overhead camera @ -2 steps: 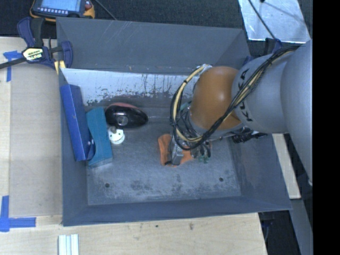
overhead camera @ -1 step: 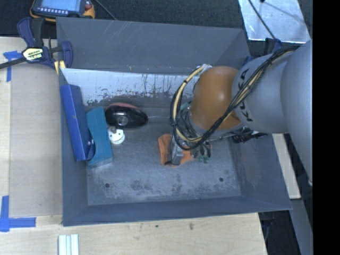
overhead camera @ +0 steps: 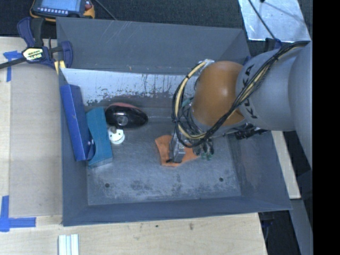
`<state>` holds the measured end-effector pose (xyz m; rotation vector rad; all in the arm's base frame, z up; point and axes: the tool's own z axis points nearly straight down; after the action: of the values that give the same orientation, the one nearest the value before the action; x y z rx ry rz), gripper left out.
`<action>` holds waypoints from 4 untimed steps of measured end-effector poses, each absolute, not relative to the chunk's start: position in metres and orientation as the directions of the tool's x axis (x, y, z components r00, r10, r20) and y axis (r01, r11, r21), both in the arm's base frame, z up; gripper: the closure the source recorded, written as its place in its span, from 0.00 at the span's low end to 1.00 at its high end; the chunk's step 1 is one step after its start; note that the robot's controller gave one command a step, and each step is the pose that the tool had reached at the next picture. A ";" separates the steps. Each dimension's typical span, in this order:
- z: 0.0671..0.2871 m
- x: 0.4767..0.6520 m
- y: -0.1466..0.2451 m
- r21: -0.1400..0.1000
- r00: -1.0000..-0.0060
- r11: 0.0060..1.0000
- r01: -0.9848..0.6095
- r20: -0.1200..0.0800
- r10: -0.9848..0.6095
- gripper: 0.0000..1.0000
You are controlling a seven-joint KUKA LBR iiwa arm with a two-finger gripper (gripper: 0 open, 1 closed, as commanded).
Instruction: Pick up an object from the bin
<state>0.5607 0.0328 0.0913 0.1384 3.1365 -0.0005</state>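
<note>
Near the middle of the bin (overhead camera: 159, 187), the gripper (overhead camera: 178, 154) stands low over 1 flat orange piece (overhead camera: 162, 144), which extends from under it toward the blue box (overhead camera: 99, 137). Whether the gripper is wide or narrow, I cannot tell.

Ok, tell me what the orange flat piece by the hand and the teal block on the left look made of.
Orange flat piece: likely soft cloth or foam; matte, edges crumpled. Teal block: perhaps foam or cardboard; matte, square-edged, no shine.
</note>
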 end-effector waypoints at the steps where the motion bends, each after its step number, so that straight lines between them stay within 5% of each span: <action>1: 0.096 0.568 0.015 0.001 -0.997 0.997 0.073 -0.007 0.073 1.00; 2: 0.080 0.566 0.012 -0.001 -0.997 0.997 0.081 -0.002 0.081 1.00; 3: 0.113 0.558 0.015 0.000 -0.997 0.997 0.078 0.008 0.078 1.00; 4: 0.140 0.590 0.010 0.002 -0.994 0.994 0.109 -0.014 0.109 1.00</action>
<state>0.5896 0.0103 0.1399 0.1700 3.1229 0.0014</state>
